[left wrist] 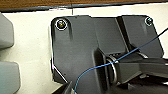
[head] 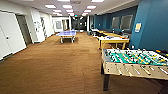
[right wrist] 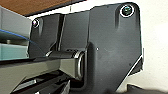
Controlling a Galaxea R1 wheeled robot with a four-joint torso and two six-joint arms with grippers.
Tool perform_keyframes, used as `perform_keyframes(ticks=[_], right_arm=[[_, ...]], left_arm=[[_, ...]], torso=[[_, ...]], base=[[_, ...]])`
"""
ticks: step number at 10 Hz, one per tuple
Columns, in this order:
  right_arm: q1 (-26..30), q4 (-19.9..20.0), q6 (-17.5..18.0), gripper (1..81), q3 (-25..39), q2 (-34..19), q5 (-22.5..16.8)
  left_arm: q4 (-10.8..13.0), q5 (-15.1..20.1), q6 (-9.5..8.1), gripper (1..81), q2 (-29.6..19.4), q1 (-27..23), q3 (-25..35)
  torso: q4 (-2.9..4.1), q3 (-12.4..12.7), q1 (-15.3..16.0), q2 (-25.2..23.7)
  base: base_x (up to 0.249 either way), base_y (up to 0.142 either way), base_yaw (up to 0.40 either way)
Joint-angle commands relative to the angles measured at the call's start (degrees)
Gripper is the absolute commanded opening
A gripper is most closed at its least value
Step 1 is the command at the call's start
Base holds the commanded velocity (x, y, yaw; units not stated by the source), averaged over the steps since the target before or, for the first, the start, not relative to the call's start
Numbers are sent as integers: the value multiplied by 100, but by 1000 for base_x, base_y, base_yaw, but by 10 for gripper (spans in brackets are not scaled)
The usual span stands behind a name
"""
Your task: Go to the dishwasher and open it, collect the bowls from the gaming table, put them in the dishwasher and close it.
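Head view: a long white-topped gaming table with wooden legs stands by the blue wall, beyond the green table-football table. A blue table-tennis table sits far across the brown carpet. Whether either claw is apart or together cannot be told.

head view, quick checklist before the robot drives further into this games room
1. Carpet ahead free to drive on: ok.
2. Table-football table close at the right, margin for turning: cannot tell.
3. Long white-topped table beyond it in sight: ok.
4. Bowls on that table: cannot tell.
5. Blue table-tennis table well off the path: ok.
6. Grippers' state: cannot tell.
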Motion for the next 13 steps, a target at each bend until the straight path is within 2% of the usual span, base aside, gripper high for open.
perform_keyframes(ticks=[1, 6, 8, 13], right_arm=[[262, -50, -26, 811, 21, -39, -318], [262, -50, -26, 811, 21, -39, -301], [253, -50, -26, 811, -5, -39, -283], [253, -50, -26, 811, -23, -21, -274]], left_arm=[[-15, 262, 16, 811, -68, -276, -11], [-23, 253, 16, 811, -60, -276, -11], [-32, 253, 7, 811, -60, -276, -11], [-15, 262, -19, 811, -7, -285, -117]], torso=[[0, 0, 1, 0], [0, 0, 1, 0], [0, 0, 1, 0], [0, 0, 1, 0]], base=[[0, 0, 181], [0, 0, 58], [0, 0, -149], [0, 0, 0]])
